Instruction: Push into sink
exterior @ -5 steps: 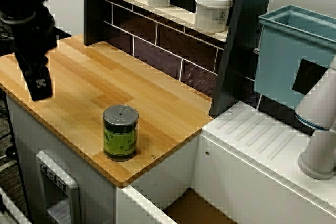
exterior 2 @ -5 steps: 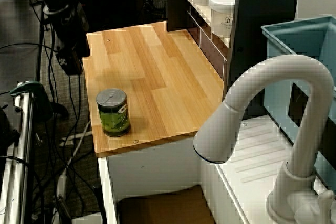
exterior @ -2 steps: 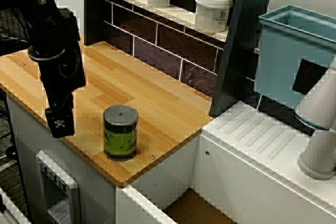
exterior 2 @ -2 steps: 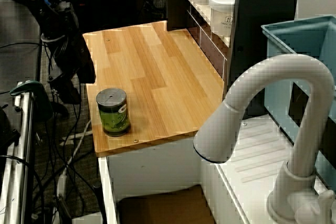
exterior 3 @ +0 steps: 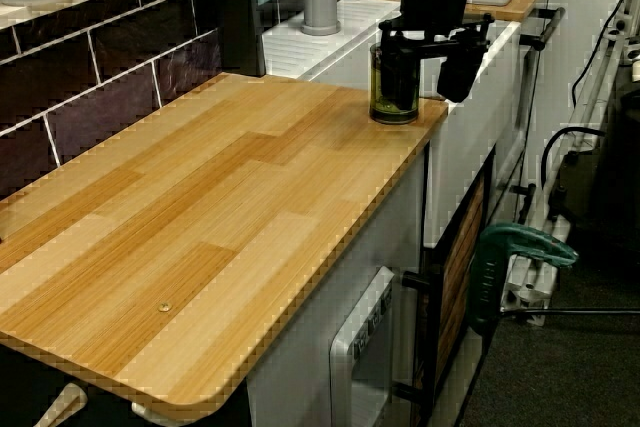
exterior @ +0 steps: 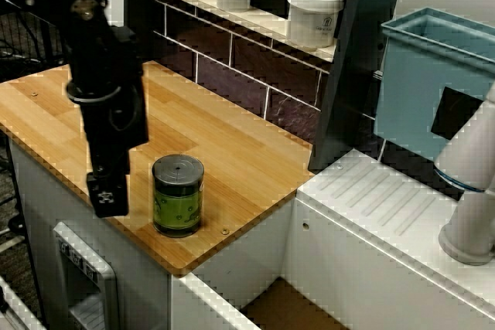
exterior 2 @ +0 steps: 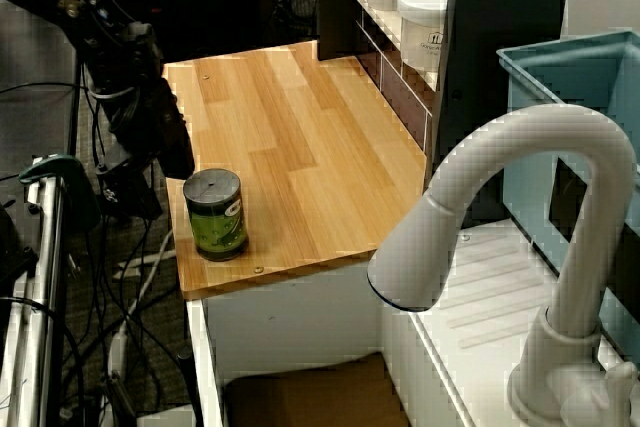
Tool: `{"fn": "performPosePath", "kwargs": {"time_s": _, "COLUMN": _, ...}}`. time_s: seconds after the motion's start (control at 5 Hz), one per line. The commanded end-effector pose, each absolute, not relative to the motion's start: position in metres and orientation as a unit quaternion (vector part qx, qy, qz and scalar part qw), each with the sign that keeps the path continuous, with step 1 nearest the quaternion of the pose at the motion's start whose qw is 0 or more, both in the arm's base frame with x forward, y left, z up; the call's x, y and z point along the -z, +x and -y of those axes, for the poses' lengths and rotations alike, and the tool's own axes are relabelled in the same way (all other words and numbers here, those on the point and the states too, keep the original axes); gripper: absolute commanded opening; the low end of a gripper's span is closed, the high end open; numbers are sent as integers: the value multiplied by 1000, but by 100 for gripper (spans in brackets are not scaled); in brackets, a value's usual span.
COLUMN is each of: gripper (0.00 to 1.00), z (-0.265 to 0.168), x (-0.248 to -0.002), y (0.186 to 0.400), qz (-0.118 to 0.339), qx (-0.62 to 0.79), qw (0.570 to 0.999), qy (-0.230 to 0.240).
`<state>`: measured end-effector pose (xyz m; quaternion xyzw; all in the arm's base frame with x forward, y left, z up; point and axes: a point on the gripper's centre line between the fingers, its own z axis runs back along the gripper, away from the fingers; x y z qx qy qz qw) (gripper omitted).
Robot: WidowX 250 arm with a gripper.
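A: Item nearest the front edge of the table (exterior: 232, 144)?

B: The green can (exterior: 178, 195), upright, near the corner of the wooden top that borders the sink (exterior: 290, 303).

A: Position of the hand (exterior 3: 425, 57) relative to the can?

B: In the end-on view, its two fingers (exterior 3: 457, 62) stand apart, one in front of the can and the other off to its right, at the can's height. In the overhead views the visible finger (exterior: 108, 193) sits just beside the can, on the side away from the sink. Whether it touches the can cannot be determined.

A: Hand state?

B: Open. It has hold of nothing.

A: Sink location?

B: Below and beyond the table's end, a white-walled recess with a brown floor. The can stands on the table, outside it.

A: Farther items?

B: A white faucet (exterior 2: 500, 237) over the ribbed drainboard (exterior: 387, 199), a light-blue bin (exterior: 425, 83) behind it, and three white jars (exterior: 315, 13) on the shelf above the dark tiled backsplash (exterior: 232, 67).
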<state>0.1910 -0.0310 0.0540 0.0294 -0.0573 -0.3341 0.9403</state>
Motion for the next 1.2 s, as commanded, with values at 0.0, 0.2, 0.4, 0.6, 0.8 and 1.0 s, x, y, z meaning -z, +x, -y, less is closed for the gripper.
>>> {"fn": "performPosePath", "kwargs": {"time_s": 0.0, "gripper": 100, "z": 48, "x": -47, "y": 236, "qz": 65, "qx": 338, "qw": 939, "qy": 31}}
{"fn": "performPosePath", "kwargs": {"time_s": 0.2, "gripper": 100, "z": 63, "x": -42, "y": 253, "qz": 56, "qx": 351, "qw": 934, "qy": 26}}
{"fn": "performPosePath", "kwargs": {"time_s": 0.4, "gripper": 100, "z": 83, "x": -40, "y": 262, "qz": 46, "qx": 372, "qw": 927, "qy": 24}}
{"fn": "performPosePath", "kwargs": {"time_s": 0.6, "gripper": 100, "z": 80, "x": -51, "y": 259, "qz": 59, "qx": 369, "qw": 928, "qy": 15}}
{"fn": "performPosePath", "kwargs": {"time_s": 0.8, "gripper": 100, "z": 67, "x": -64, "y": 258, "qz": 71, "qx": 361, "qw": 930, "qy": 6}}
{"fn": "performPosePath", "kwargs": {"time_s": 1.0, "gripper": 100, "z": 36, "x": -84, "y": 257, "qz": 82, "qx": 342, "qw": 936, "qy": -1}}
